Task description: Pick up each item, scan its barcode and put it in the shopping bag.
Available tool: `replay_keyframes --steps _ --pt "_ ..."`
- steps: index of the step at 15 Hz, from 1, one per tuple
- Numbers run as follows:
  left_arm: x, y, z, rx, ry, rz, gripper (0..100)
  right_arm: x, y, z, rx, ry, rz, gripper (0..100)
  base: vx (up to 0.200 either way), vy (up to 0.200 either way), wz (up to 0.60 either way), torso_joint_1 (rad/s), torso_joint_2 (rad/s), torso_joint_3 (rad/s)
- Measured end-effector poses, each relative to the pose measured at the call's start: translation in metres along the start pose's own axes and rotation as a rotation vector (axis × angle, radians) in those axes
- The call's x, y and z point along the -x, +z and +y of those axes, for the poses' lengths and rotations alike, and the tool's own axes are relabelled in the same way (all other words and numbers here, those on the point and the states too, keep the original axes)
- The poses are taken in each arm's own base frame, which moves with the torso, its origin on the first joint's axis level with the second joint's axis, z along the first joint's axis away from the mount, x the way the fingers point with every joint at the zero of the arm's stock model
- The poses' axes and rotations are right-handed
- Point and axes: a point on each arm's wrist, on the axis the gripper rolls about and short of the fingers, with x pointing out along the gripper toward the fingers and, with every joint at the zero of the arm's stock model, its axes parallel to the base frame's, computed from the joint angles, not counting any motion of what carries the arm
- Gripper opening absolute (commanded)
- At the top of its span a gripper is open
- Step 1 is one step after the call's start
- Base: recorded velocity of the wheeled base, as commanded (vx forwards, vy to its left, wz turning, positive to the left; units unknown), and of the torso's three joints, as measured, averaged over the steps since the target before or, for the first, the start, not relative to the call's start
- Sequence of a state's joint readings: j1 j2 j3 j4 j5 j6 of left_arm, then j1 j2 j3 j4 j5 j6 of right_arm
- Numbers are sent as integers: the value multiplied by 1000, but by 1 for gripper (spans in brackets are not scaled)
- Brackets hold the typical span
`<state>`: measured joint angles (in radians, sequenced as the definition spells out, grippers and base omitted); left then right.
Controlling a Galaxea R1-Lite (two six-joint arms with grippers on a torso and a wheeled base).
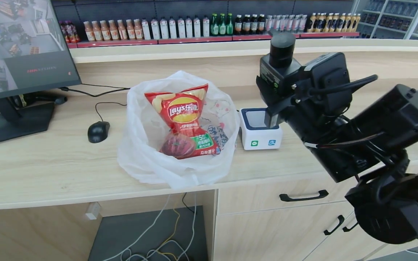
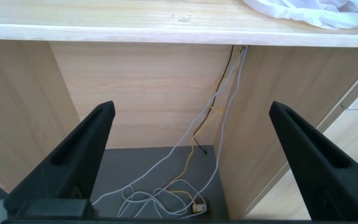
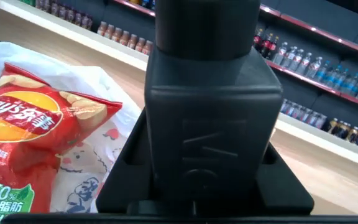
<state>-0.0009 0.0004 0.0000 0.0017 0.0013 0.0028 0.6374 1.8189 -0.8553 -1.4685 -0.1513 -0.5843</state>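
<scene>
— The right gripper (image 1: 288, 95)?
— Clamped on a black bottle (image 1: 275, 74), the white scanner (image 1: 260, 137) close beneath. The shopping bag (image 1: 140, 161), chip packet (image 1: 181, 108) inside, sits to its left.
— The left gripper (image 2: 191, 109)?
— Fingers spread wide, the counter (image 2: 104, 28) edge ahead.

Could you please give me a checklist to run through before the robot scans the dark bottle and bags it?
1. Right gripper shut on the dark bottle: ok.
2. Bottle lined up above the scanner in the head view: ok.
3. Barcode facing the scanner window: cannot tell.
4. Shopping bag mouth open: ok. The chip bag is already inside.
5. Left gripper open, empty and in front of the counter, clear of the path: ok.
</scene>
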Motion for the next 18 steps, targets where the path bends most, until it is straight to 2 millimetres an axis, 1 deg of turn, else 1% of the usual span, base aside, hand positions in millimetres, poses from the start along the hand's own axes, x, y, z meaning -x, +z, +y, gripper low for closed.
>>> replay_keyframes --steps 2,5,6,10,13,18 --pt "0 0 0 0 0 0 100 -11 -12 -1 38 34 -26 0 0 0 0 0 0 0" --pt "0 0 0 0 0 0 100 -25 -32 -10 103 77 -59 0 0 0 0 0 0 0" --pt "0 0 0 0 -1 0 100 -27 -39 -10 116 94 -60 0 0 0 0 0 0 0" --pt "0 0 0 0 0 0 100 -33 -55 -9 192 135 -44 0 0 0 0 0 0 0" --pt "0 0 0 0 -1 0 100 -39 -67 -6 219 172 -58 0 0 0 0 0 0 0" --pt "0 0 0 0 0 0 100 -46 -93 -17 297 190 -54 0 0 0 0 0 0 0"
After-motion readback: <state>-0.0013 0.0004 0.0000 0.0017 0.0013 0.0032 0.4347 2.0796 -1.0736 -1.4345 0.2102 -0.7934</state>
